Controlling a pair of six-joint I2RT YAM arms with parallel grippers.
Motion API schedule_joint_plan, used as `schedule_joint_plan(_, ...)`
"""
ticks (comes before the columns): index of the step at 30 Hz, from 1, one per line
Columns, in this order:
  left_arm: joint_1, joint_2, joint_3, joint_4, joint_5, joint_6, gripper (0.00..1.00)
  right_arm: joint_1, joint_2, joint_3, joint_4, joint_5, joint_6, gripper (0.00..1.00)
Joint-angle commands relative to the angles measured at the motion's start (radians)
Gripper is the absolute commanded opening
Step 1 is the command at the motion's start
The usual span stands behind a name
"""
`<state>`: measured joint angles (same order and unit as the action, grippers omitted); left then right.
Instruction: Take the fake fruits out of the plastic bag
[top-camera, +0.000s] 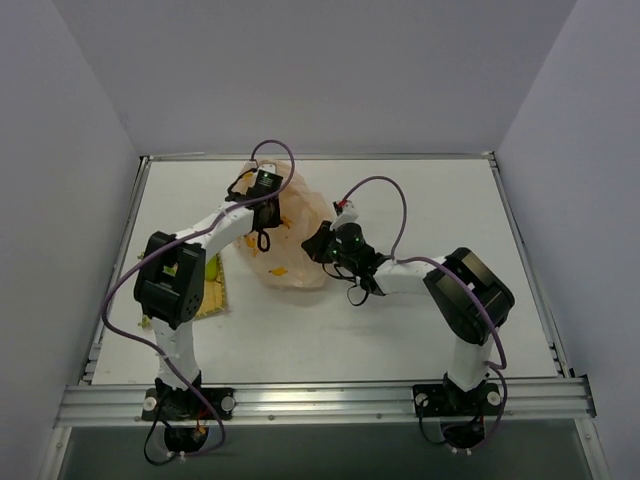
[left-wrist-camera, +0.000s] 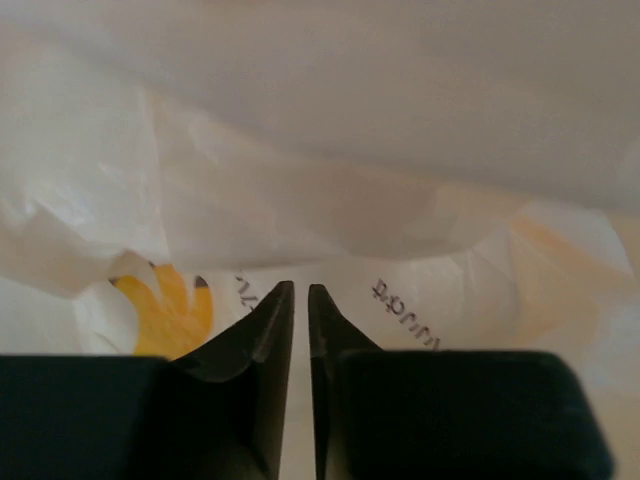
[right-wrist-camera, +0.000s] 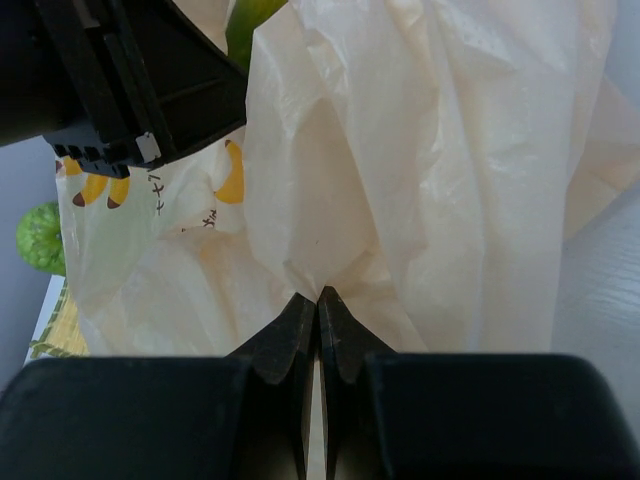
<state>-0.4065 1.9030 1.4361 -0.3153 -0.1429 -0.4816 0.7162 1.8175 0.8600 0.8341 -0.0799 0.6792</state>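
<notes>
Right claw is pinching a fold of the plastic bag, fully closed; left claw is sitting nearly closed against it, hold unclear.

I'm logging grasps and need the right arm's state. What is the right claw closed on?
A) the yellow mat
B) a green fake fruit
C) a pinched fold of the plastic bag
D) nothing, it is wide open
C: in the right wrist view, the right claw has its tips together where creases of the plastic bag converge.
</notes>
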Motion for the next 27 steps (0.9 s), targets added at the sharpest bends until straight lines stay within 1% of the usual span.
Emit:
schedule_joint_plan(1, 0.014, 0.013, 0.109, -0.019, -0.108, 0.093, 0.14, -0.006, -0.052, 0.024, 0.049, -0.017, -0.015, 0.00)
schedule_joint_plan(2, 0.020, 0.024, 0.119, -0.013, -0.128, 0.103, 0.16, -0.006, -0.053, 0.024, 0.049, -0.018, -0.017, 0.00)
schedule_joint_plan(4, 0.028, 0.051, 0.153, 0.004, -0.168, 0.129, 0.28, -0.009, -0.058, 0.017, 0.049, -0.020, -0.017, 0.00)
schedule_joint_plan(5, 0.037, 0.060, 0.162, 0.013, -0.178, 0.139, 0.35, -0.008, -0.057, 0.016, 0.048, -0.020, -0.021, 0.00)
schedule_joint_plan(6, 0.041, 0.070, 0.174, 0.024, -0.185, 0.149, 0.47, -0.008, -0.057, 0.014, 0.046, -0.021, -0.021, 0.00)
schedule_joint_plan(9, 0.054, 0.094, 0.199, 0.066, -0.219, 0.182, 0.61, -0.009, -0.055, 0.008, 0.046, -0.023, -0.024, 0.00)
schedule_joint_plan(10, 0.058, 0.103, 0.201, 0.079, -0.219, 0.201, 0.69, -0.009, -0.049, 0.008, 0.046, -0.024, -0.024, 0.00)
schedule_joint_plan(13, 0.083, 0.146, 0.237, 0.079, -0.210, 0.222, 0.81, -0.014, -0.038, 0.013, 0.046, -0.031, -0.026, 0.00)
schedule_joint_plan(17, 0.120, 0.194, 0.287, 0.084, -0.176, 0.255, 0.88, -0.024, -0.014, 0.024, 0.054, -0.041, -0.026, 0.00)
schedule_joint_plan(18, 0.129, 0.202, 0.306, 0.090, -0.129, 0.262, 0.88, -0.024, -0.008, 0.028, 0.056, -0.044, -0.024, 0.00)
schedule_joint_plan(21, 0.156, 0.240, 0.351, 0.097, -0.054, 0.270, 0.92, -0.029, 0.022, 0.042, 0.065, -0.052, -0.021, 0.00)
schedule_joint_plan(22, 0.162, 0.258, 0.362, 0.102, -0.002, 0.273, 0.93, -0.029, 0.040, 0.046, 0.068, -0.057, -0.020, 0.00)
schedule_joint_plan(27, 0.166, 0.314, 0.408, 0.122, 0.063, 0.276, 0.97, -0.037, 0.089, 0.077, 0.088, -0.077, -0.007, 0.00)
